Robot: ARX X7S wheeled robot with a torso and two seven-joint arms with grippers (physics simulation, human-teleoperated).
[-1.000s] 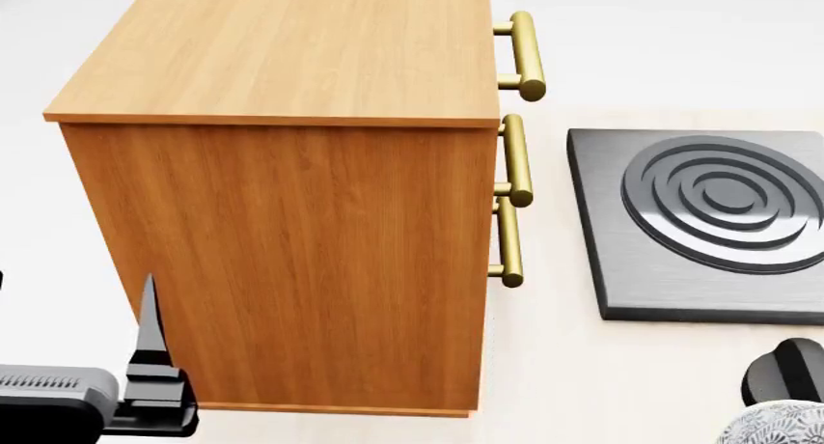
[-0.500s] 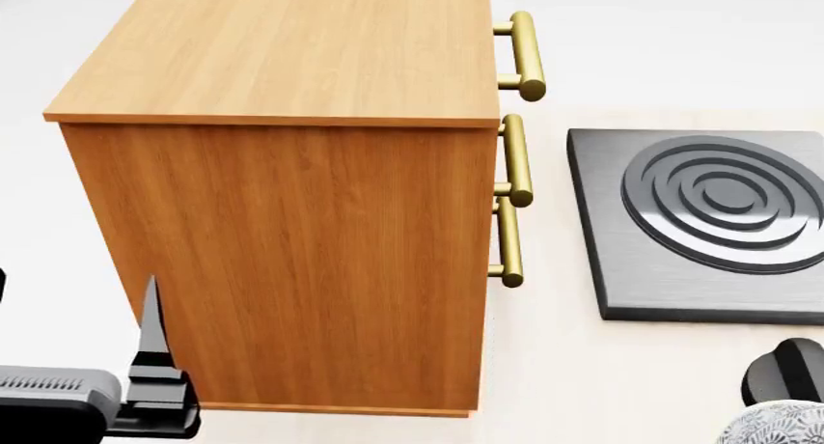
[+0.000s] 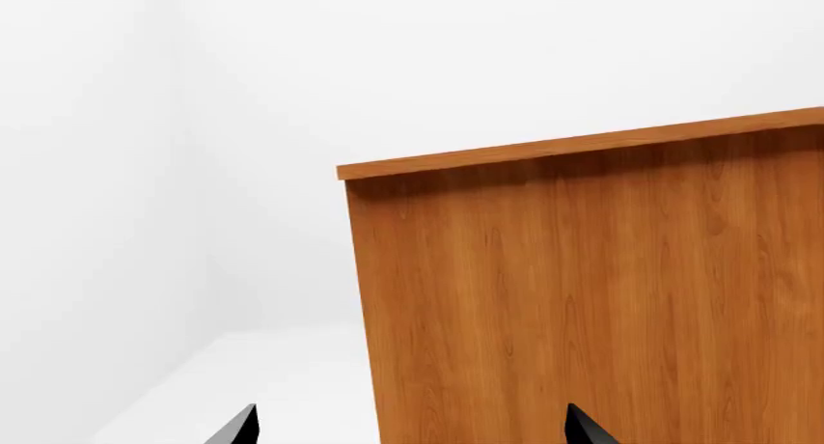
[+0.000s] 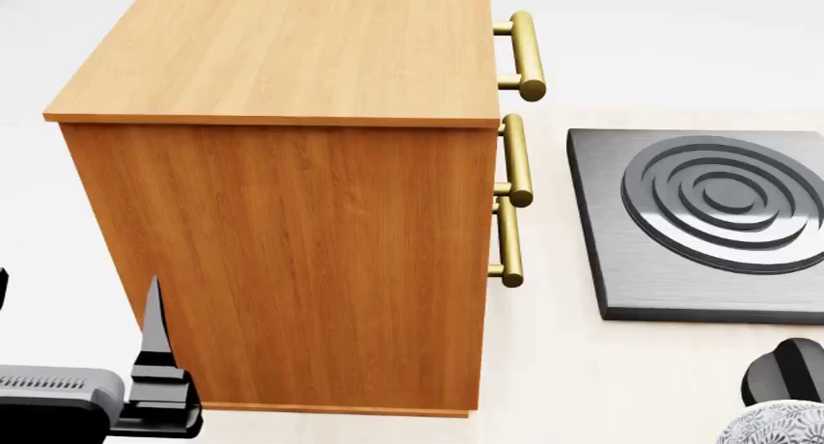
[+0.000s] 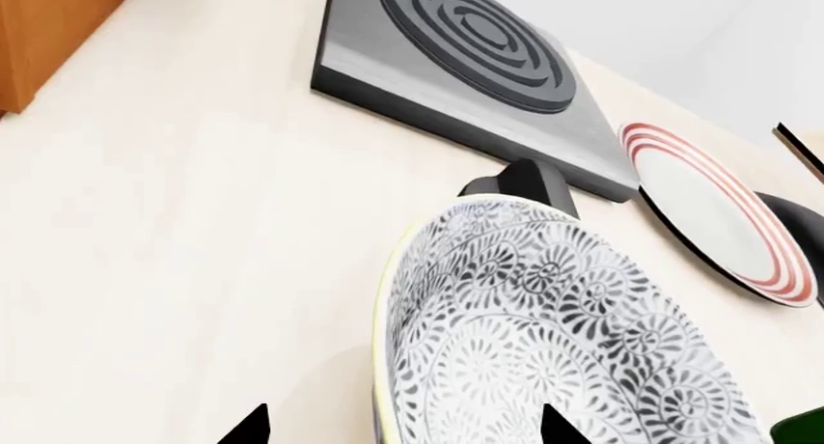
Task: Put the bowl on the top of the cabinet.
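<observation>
We had both grippers, left [image 3: 405, 427] and right [image 5: 393, 427], spread wide, bowl [image 5: 554, 338] right by the right one, cabinet [image 4: 296, 193] at 10 o'clock of it.

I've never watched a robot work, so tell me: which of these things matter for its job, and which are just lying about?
For the job:
- deep white bowl with grey floral pattern
- tall orange-brown wooden cabinet, whose flat top is the goal

Just lying about:
- square dark grey hob with ringed burner
- flat red-ringed white plate
- black knob beside the bowl
</observation>
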